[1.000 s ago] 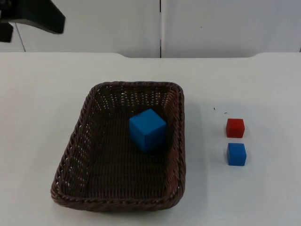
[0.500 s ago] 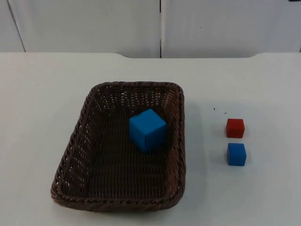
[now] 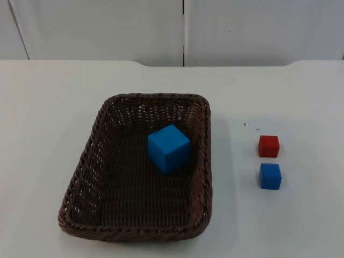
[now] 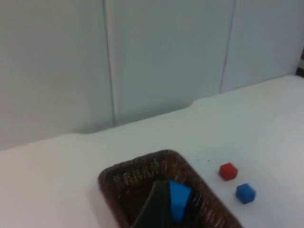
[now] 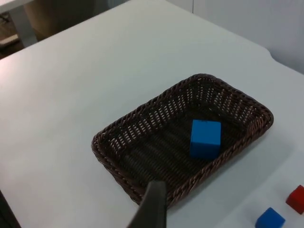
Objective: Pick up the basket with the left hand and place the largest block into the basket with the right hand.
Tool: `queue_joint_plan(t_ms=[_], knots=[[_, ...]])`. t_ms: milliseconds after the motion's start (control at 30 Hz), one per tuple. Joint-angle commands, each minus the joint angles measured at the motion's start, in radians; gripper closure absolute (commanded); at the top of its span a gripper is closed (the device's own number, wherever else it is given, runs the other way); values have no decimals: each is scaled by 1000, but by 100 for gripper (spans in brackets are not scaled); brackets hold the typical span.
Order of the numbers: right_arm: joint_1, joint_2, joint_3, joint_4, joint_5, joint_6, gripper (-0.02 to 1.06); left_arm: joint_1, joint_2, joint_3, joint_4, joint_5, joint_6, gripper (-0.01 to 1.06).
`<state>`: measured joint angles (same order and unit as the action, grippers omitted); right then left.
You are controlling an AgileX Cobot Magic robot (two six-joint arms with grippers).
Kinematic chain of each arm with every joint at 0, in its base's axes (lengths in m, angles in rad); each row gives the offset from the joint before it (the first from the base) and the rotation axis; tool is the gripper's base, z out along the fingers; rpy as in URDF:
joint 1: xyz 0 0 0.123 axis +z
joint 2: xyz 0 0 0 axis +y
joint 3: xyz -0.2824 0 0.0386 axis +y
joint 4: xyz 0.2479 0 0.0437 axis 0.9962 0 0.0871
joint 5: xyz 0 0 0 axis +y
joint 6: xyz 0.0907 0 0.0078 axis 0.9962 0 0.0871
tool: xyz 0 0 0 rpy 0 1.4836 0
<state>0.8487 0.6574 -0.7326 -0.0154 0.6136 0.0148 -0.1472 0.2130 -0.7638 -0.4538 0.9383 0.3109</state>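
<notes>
We see the large blue block [image 3: 169, 148] inside the basket [image 3: 80, 177] on the counter [image 3: 43, 107]; we cannot tell either gripper's state.

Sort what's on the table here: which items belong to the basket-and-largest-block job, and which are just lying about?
Belongs to the job:
- brown wicker basket, standing on the table
- large blue block, already lying inside the basket

Just lying about:
- small red block, on the table right of the basket
- small blue block, just in front of the red one, apart from it
</notes>
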Motion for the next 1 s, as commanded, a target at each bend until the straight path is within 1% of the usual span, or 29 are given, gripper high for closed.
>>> queue_joint_plan(t_ms=[0,33,67,100,167,233,433,533,567,700,733,767,867,900,967], knots=[[1,-50,26,3,-5,-5,26,-3,-41,3,102,53,-71,24],[1,-75,35,3,-2,-5,26,-3,-46,3,126,72,-94,24],[1,-96,44,3,-2,-5,26,-3,-73,3,188,104,-137,24],[1,-96,44,3,-2,-5,26,-3,-73,3,188,104,-137,24],[1,-145,63,3,-2,-5,26,-3,-106,3,240,145,-181,24],[1,-189,87,15,-2,-5,26,-3,-139,3,272,173,-197,24],[1,-286,131,21,5,-5,26,-3,-213,22,290,183,-216,24],[1,-344,144,21,46,-7,26,-3,-213,67,290,202,-216,24],[1,-344,144,21,46,-7,26,-3,-213,67,290,202,-216,24],[1,-430,146,26,130,-7,26,-3,-213,165,338,171,-216,24],[1,-430,146,26,130,-7,26,-3,-213,165,338,171,-216,24],[1,-451,146,26,149,-7,26,-3,-213,182,345,168,-219,24],[1,-514,146,26,199,-7,26,-3,-213,242,366,150,-262,24],[1,-514,146,26,199,-7,26,-3,-213,242,366,150,-262,24],[1,-558,146,26,236,-7,26,-3,-213,272,360,135,-267,24]])
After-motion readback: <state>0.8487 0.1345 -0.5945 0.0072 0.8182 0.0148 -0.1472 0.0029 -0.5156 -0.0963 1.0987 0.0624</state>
